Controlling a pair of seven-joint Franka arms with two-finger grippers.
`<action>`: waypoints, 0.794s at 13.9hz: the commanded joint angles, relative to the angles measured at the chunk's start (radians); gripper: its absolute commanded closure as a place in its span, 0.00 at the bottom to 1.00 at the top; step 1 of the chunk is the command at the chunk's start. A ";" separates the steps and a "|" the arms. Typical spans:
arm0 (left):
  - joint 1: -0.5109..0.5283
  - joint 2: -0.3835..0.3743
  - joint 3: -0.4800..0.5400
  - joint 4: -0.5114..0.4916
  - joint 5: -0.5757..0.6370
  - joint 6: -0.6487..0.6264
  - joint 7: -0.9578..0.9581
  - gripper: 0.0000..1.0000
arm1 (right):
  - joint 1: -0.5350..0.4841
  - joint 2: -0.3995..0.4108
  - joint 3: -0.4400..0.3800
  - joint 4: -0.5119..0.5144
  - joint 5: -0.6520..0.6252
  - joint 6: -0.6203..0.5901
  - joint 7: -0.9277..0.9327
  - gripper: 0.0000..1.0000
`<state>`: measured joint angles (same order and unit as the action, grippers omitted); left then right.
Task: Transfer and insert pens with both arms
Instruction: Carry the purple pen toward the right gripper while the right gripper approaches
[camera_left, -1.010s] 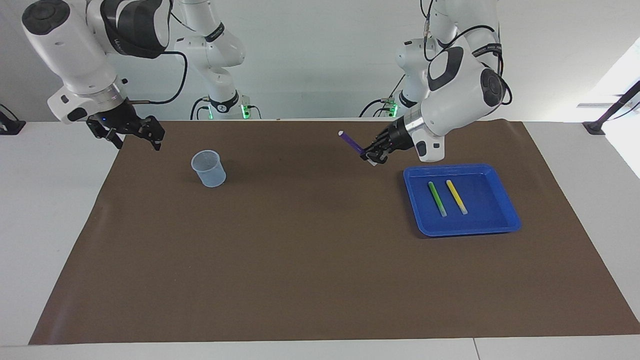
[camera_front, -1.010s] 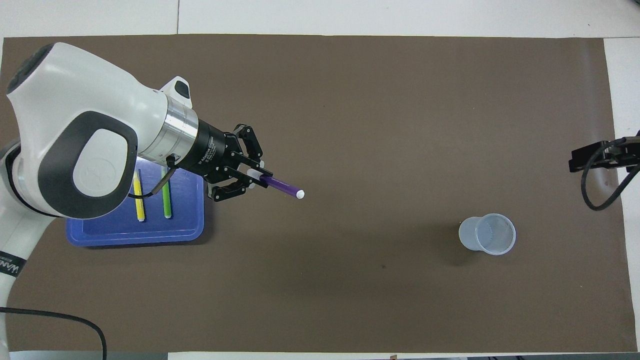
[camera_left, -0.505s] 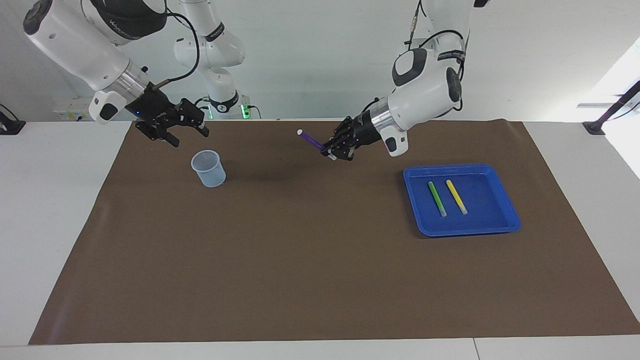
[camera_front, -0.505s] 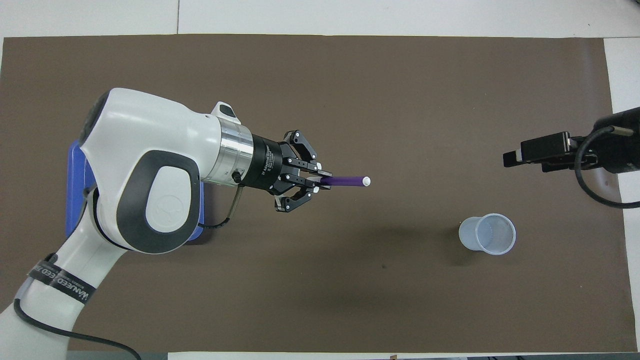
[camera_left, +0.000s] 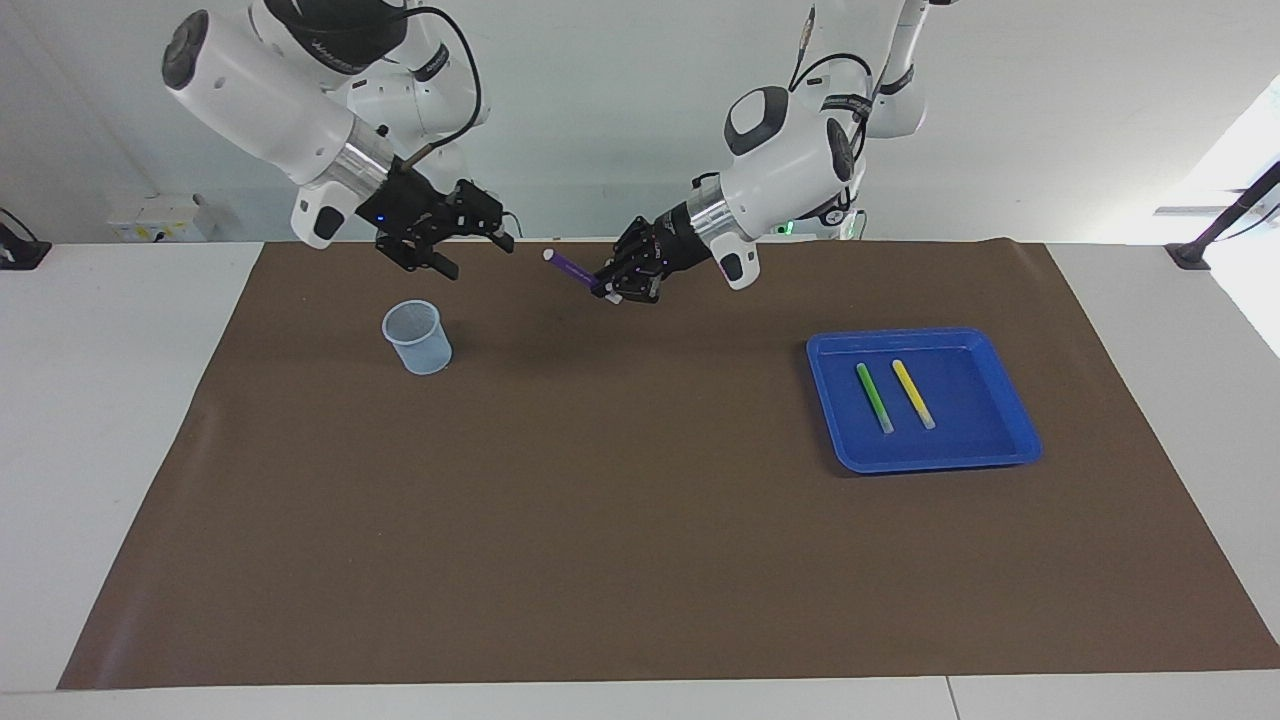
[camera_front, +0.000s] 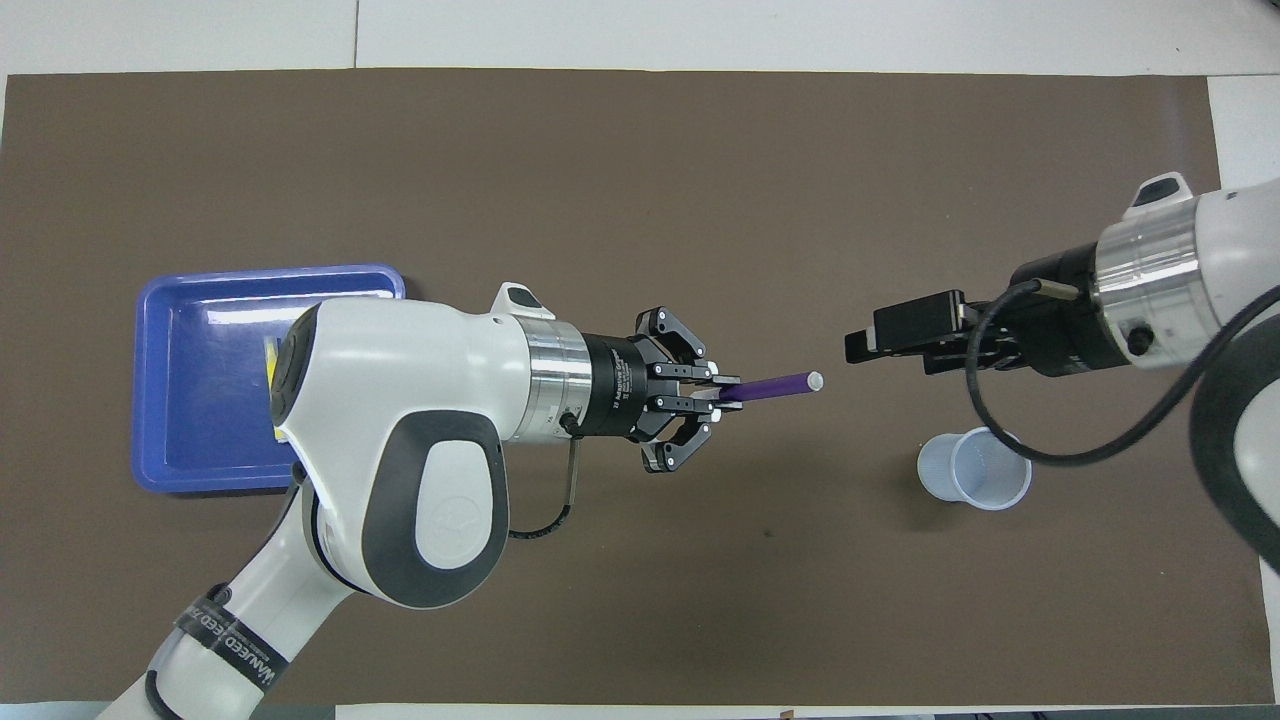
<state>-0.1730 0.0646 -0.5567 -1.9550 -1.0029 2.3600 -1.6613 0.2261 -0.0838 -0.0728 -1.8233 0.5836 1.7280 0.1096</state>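
**Mid-air handover: purple pen offered from left arm to right arm**

Facing and overhead views. The left gripper (camera_left: 612, 290) (camera_front: 722, 392), at upper centre of the facing view, has its jaws clamped on one end of the purple pen (camera_left: 570, 266) (camera_front: 770, 386). The pen is held above the tabletop (camera_left: 640, 560), tilted slightly upward, and its white-tipped free end points toward the right gripper (camera_left: 478, 232) (camera_front: 862, 345). The right gripper hovers at upper left of the facing view with its jaws apart, just short of the pen's tip and not touching it; it is over the mat just above the translucent cup (camera_left: 416, 337) (camera_front: 974, 468). The green pen (camera_left: 874, 397) and the yellow pen (camera_left: 913, 393) lie side by side, apart, in the blue tray (camera_left: 1015, 440) (camera_front: 170, 400) at the right of the facing view; in the overhead view the left arm hides most of them.

Handling. The pen appears light, stiff and smooth, so it is likely to pivot or slip if pinched near its tip. The exposed shaft between the left jaws and the white end is judged the best place to take hold, roughly midway along it, gripped across the barrel.

Pose. Both wrists are tilted well downward and face each other along one line, forearms slanting down from bases at the top of the facing view. The left forearm spans the tray's edge in the overhead view.
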 joint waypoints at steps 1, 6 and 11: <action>-0.052 -0.051 0.009 -0.068 -0.063 0.102 -0.020 1.00 | 0.033 -0.039 -0.001 -0.059 0.024 0.074 0.073 0.00; -0.069 -0.057 0.009 -0.082 -0.121 0.134 -0.020 1.00 | 0.055 -0.073 -0.001 -0.129 0.024 0.122 0.062 0.13; -0.074 -0.058 0.009 -0.088 -0.151 0.166 -0.020 1.00 | 0.055 -0.076 -0.002 -0.136 0.050 0.102 0.088 0.20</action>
<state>-0.2334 0.0456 -0.5567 -2.0057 -1.1232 2.4973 -1.6699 0.2817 -0.1321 -0.0768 -1.9288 0.6091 1.8240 0.1770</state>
